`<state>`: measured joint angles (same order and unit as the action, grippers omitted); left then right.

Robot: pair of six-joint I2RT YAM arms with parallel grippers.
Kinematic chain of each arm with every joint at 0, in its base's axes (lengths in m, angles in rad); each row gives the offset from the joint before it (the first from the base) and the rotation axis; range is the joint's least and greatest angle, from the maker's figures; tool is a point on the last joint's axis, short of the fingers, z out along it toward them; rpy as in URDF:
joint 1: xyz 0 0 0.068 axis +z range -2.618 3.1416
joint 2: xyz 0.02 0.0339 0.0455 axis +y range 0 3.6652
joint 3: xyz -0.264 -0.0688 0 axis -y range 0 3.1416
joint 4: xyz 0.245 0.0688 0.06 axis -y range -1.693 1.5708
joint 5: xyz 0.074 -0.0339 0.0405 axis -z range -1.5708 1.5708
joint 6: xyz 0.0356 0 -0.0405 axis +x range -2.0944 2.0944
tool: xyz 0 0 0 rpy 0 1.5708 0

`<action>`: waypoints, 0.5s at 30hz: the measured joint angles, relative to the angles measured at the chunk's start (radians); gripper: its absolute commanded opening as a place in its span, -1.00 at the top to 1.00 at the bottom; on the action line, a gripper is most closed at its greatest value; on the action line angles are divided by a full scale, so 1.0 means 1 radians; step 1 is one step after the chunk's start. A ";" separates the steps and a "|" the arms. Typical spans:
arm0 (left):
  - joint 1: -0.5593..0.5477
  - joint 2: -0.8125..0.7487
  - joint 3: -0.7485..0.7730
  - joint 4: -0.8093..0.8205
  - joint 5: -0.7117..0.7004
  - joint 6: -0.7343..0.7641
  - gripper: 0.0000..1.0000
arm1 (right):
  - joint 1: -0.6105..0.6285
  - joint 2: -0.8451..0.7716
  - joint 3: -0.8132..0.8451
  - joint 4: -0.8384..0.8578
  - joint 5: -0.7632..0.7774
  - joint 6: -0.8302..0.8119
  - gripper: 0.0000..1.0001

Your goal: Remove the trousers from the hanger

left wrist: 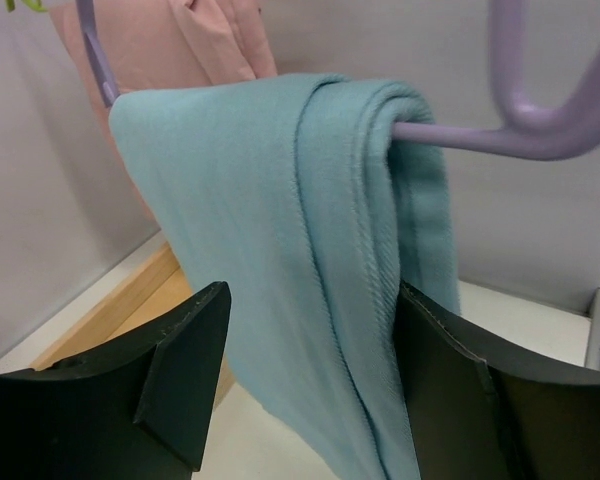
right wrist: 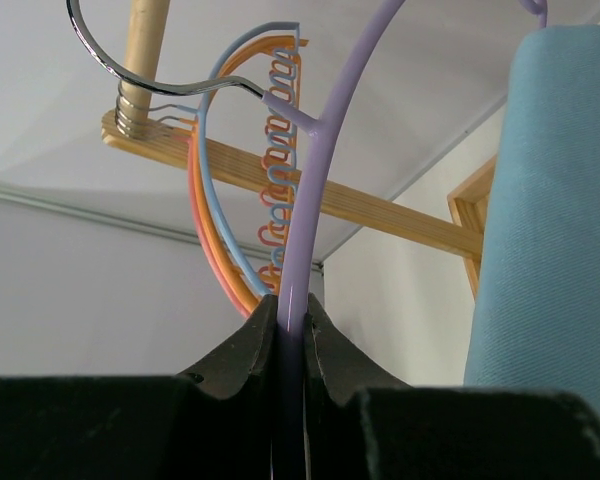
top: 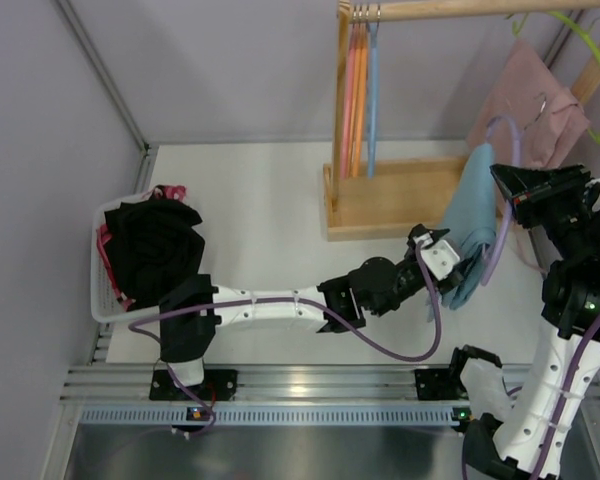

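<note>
Teal trousers (top: 470,215) hang folded over the bar of a purple hanger (top: 507,135), held in the air at the right, in front of the wooden rack. My right gripper (top: 505,180) is shut on the hanger's purple arm (right wrist: 310,200), with the jaws pinched on it (right wrist: 292,315); the trousers (right wrist: 550,220) hang to its left. My left gripper (top: 448,258) is open, with its jaws on either side of the hanging trousers (left wrist: 310,230) just below the hanger bar (left wrist: 540,130); the gripper (left wrist: 310,370) has the cloth between its fingers, and the right finger touches the cloth.
A white basket (top: 105,290) with black and pink clothes stands at the left. A wooden rack (top: 400,200) holds orange and blue hangers (top: 360,90). A pink garment (top: 530,105) and a green hanger (top: 590,40) hang at the back right.
</note>
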<state>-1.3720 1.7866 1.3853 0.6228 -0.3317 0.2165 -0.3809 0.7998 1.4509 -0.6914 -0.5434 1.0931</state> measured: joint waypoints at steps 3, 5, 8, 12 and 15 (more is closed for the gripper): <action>0.021 0.027 0.019 0.006 -0.012 0.000 -0.34 | -0.001 -0.007 0.000 0.000 0.000 0.000 1.00; 0.036 0.039 0.030 0.008 -0.018 -0.001 -0.28 | -0.002 -0.008 0.000 0.003 0.000 -0.001 1.00; 0.055 0.044 0.040 0.010 -0.017 -0.001 -0.26 | -0.002 -0.007 0.000 0.004 0.002 -0.001 1.00; 0.063 0.050 0.050 0.013 -0.017 0.000 -0.36 | -0.002 -0.005 -0.005 0.012 0.003 0.000 1.00; 0.064 0.058 0.054 0.013 -0.010 0.002 -0.51 | -0.002 -0.006 -0.018 0.021 0.001 0.002 1.00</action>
<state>-1.3075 1.8450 1.4395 0.6353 -0.3412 0.2180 -0.3832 0.7940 1.4330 -0.6708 -0.5423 1.0946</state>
